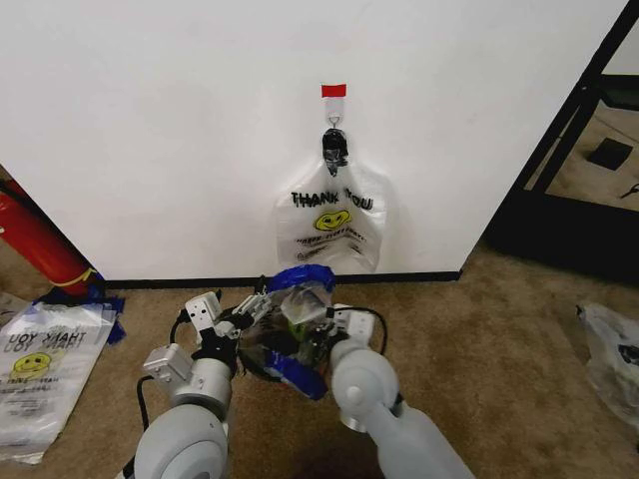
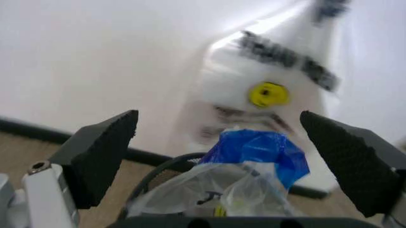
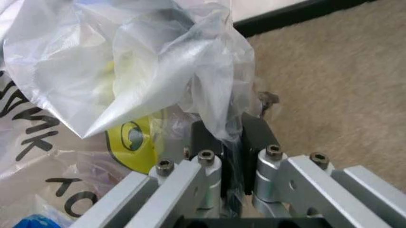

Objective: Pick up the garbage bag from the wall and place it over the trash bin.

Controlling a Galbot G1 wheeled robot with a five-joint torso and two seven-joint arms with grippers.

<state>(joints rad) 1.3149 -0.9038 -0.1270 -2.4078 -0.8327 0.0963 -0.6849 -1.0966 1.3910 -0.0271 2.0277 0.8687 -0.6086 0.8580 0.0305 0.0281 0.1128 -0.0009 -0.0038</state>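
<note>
1. Nearest the camera, both arms reach forward over the carpet and meet at the trash bin (image 1: 290, 334), a small bin already draped in clear plastic with blue tape at its rim, standing close to the baseboard.
2. Right gripper (image 3: 231, 142) has its fingers together, clamped on a fold of that clear plastic at the bin's right side.
3. Left gripper (image 2: 216, 161) sits at the bin's left side with its fingers wide apart, holding nothing.
4. Straight beyond the left gripper's open fingers, farther and higher, the garbage bag (image 1: 334, 222) hangs on the wall (image 1: 160, 140) from a metal hook (image 1: 333, 125) under a red tape strip (image 1: 333, 90), long axis vertical, bottom just above the bin.
5. Both arms are about equally near; the free left one looks better placed to reach up.
</note>
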